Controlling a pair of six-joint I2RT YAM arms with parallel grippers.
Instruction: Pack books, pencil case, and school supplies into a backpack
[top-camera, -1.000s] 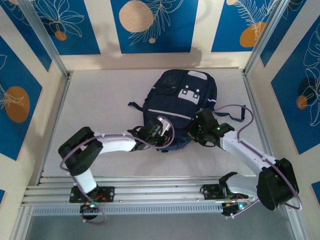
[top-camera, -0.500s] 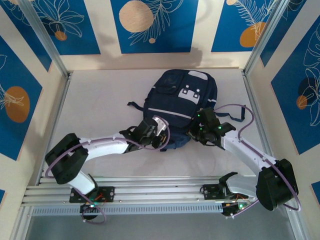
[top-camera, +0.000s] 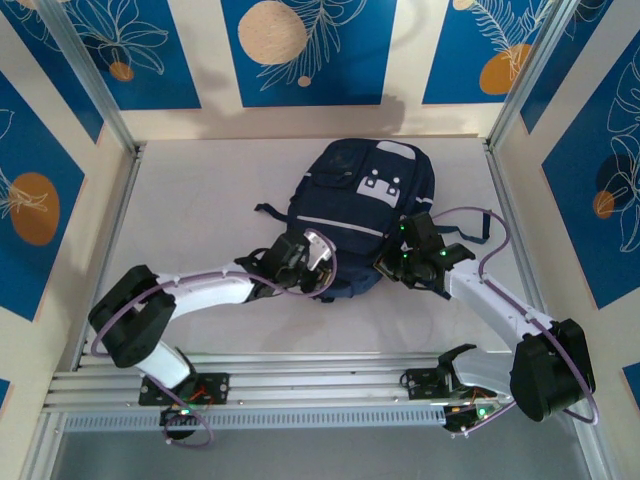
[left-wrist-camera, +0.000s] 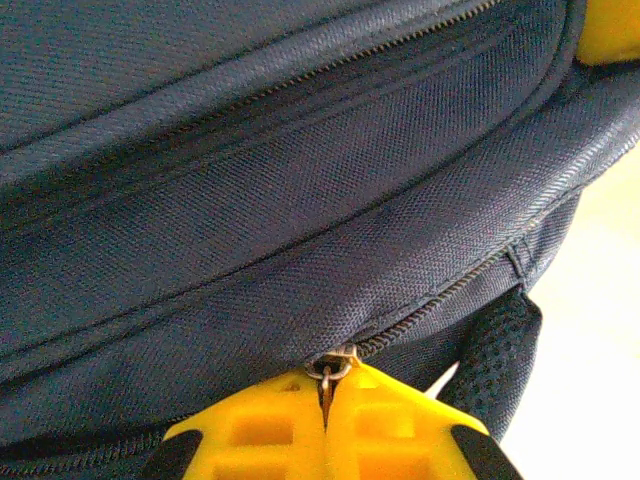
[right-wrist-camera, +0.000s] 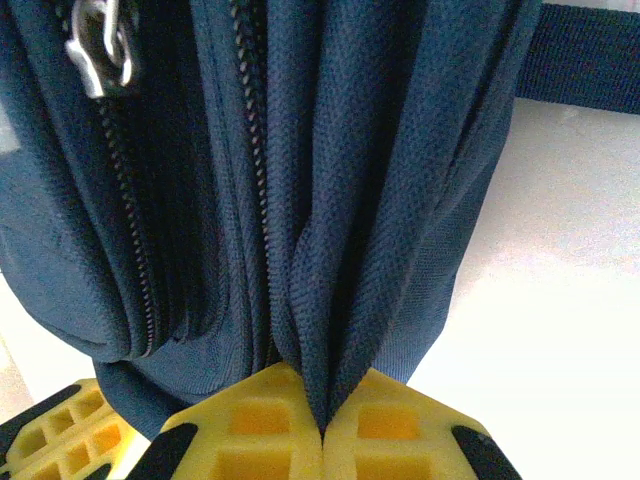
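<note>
Lying flat: navy striped backpack (top-camera: 360, 200), left end effector (left-wrist-camera: 325, 410) pinching zipper pull (left-wrist-camera: 331, 370), right end effector (right-wrist-camera: 322, 425) pinching fabric (right-wrist-camera: 335, 250).

A pale grey table (top-camera: 200, 210) is enclosed by cream walls (top-camera: 210, 60) bearing blue panels (top-camera: 350, 60) with orange discs (top-camera: 33, 208); metal rails (top-camera: 320, 362) are mounted along its near edge.

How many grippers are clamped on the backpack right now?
2. The left gripper pinches a zipper pull on the backpack's near edge; the right gripper pinches a fold of its fabric.
</note>
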